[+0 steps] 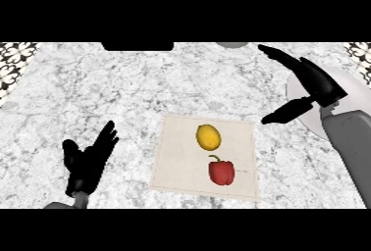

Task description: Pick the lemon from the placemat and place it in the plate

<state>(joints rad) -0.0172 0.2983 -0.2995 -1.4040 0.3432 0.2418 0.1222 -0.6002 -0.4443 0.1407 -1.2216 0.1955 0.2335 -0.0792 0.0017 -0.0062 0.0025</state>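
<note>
Head view: the lemon lies ungrasped on the placemat; the right hand, spread wide, must be lowered leftward onto it.

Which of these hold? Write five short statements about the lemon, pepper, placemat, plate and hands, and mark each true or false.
1. The lemon lies on the placemat. True.
2. The red pepper sits on the plate. False: it lies on the placemat, nearer the robot than the lemon.
3. The right hand holds the lemon. False: its fingers are open and hold nothing.
4. The left hand shows open at the lower left. True.
5. The plate is left of the placemat. False: it is to the right.
</note>
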